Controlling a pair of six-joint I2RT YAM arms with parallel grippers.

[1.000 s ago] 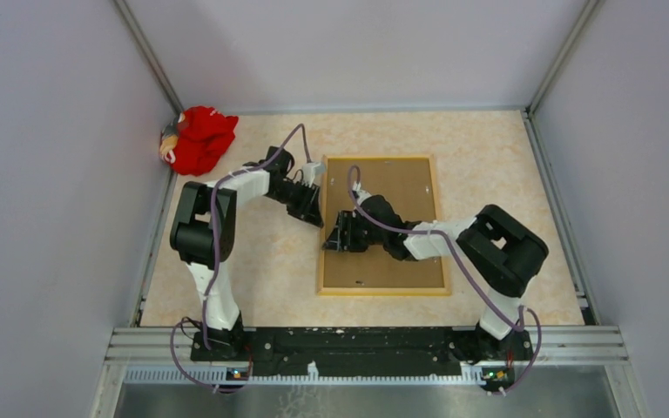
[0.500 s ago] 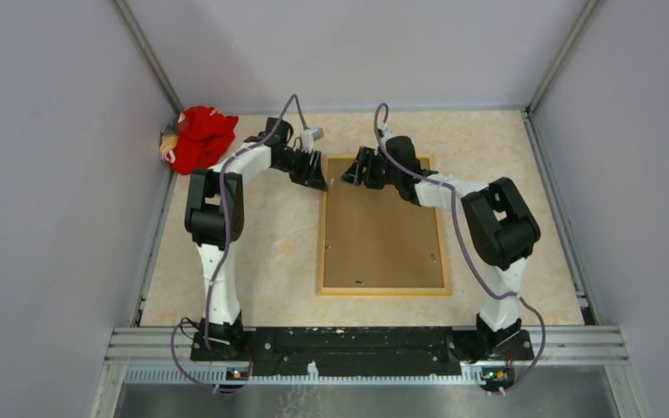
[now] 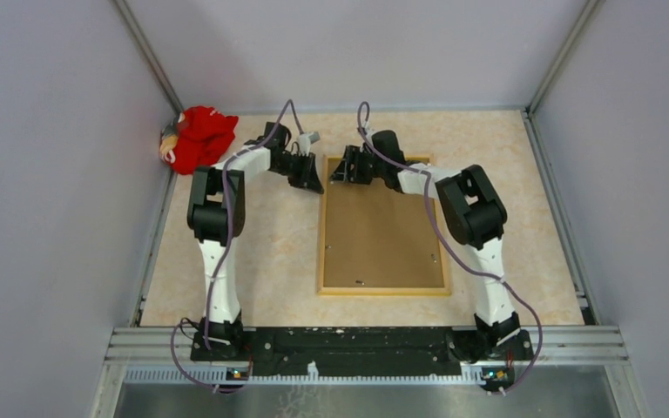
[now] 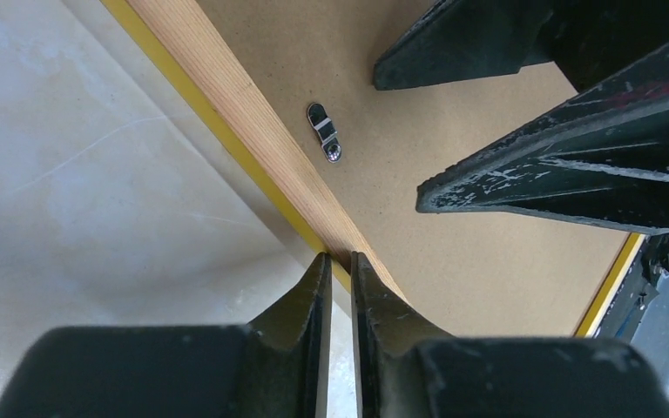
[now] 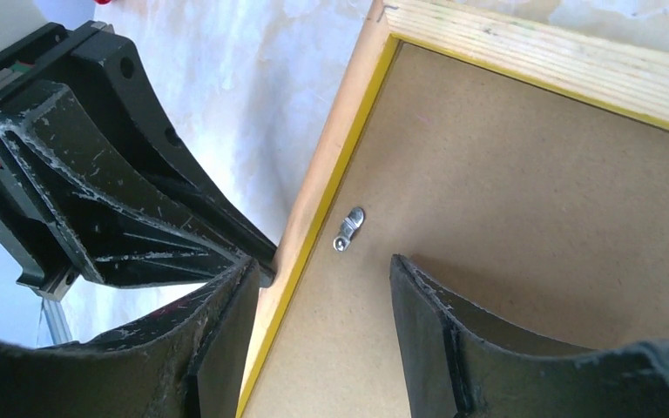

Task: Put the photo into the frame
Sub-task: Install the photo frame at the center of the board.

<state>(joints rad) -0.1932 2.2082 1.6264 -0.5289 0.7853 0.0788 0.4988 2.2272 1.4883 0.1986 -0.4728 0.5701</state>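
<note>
**Both grippers meet at the frame's far-left corner**

I've got the frame [image 3: 383,291] lying flat on the table [image 3: 253,252], wood-coloured back up. The brown board [image 3: 383,235] is seated inside it. I can't find the photo on any camera.

The left gripper [image 3: 317,185] sits low just outside the frame's left rail, right at the far corner. On its wrist camera the fingers are pinched nearly together with only a sliver of gap, and I see nothing between them. The tips hang right at the rail's yellow outer edge. I can't tell whether they touch it.

The right gripper [image 3: 337,173] hangs over that same corner from the other side, almost nose to nose with the left one. Its jaws stand wide apart and hold nothing. On its wrist camera, one finger is outside the rail and the other is over the board, so the pair straddles the rail. A small metal clip [image 5: 348,228] lies on the board just inside the rail, between those two fingers and running along the rail.

A red bundle [image 3: 199,138] sits against the wall in the table's far-left corner, near the left arm's elbow and apart from the frame.
</note>
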